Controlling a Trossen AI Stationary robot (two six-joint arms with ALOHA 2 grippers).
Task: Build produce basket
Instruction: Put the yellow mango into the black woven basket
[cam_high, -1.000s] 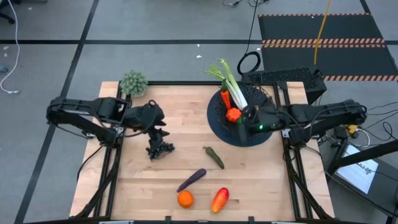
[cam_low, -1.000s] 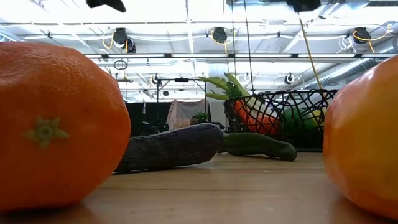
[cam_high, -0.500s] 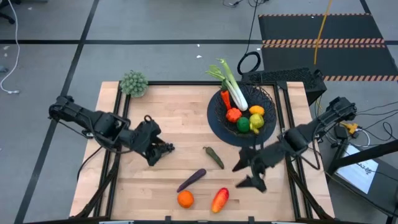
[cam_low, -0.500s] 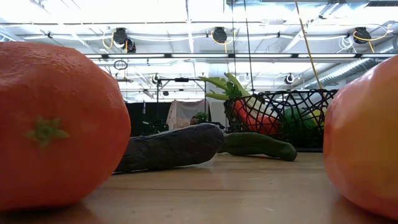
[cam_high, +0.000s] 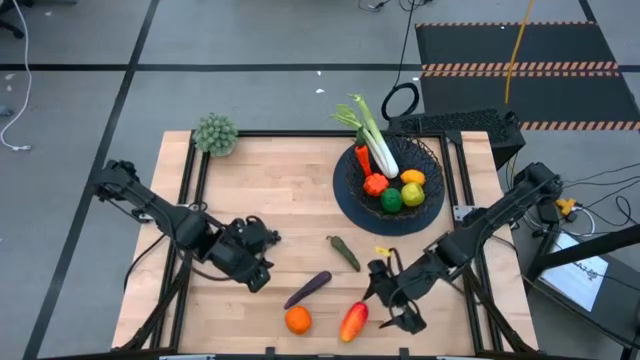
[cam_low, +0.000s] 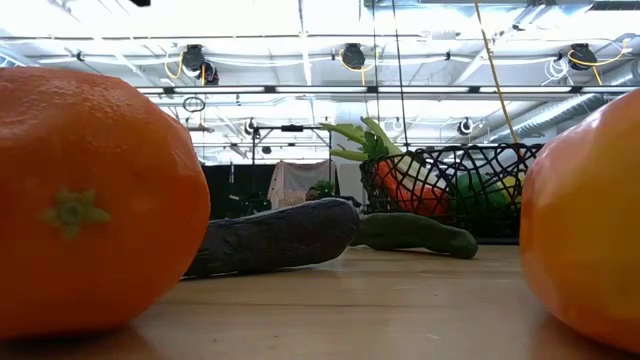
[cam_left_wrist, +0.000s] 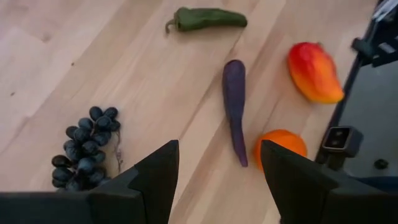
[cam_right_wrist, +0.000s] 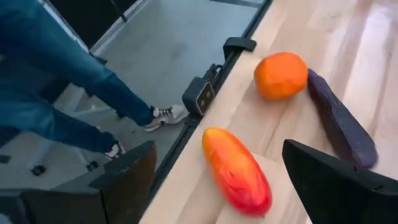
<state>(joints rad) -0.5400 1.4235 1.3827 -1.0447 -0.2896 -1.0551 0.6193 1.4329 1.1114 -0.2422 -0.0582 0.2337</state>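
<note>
**Basket half filled, five pieces left on the table**

High view first: the black wire basket (cam_high: 430, 215) sits at the far right of the table and already carries a good load. The leek (cam_high: 372, 130) leans out over its far rim, with a carrot (cam_high: 362, 158), a tomato (cam_high: 375, 184), a lime (cam_high: 391, 199), an apple (cam_high: 411, 195) and a small orange fruit (cam_high: 412, 178) packed beside it. So roughly half the job looks done.

What's left lies well apart from the basket, on the near half of the wood. The pickle (cam_high: 345, 252) is mid-table, the eggplant (cam_high: 308, 289) just nearer, then an orange (cam_high: 298, 320) and the red-yellow pepper (cam_high: 353, 321) close to the near edge. The dark grapes (cam_left_wrist: 84, 149) lie off to the left.

Now the arms. The right gripper (cam_high: 398, 300) hangs low beside the pepper, fingers spread wide and empty; its wrist camera looks slantwise down on the pepper (cam_right_wrist: 236, 171) between the two fingers, so that looks like the next pick, though nothing is touched yet. A person's legs (cam_right_wrist: 68, 87) stand beyond the table edge.

The left gripper (cam_high: 255, 265) sits over the left-centre of the table, jaws parted and carrying nothing, the grapes showing just ahead of one finger (cam_left_wrist: 152, 180). It is not touching them.
</note>
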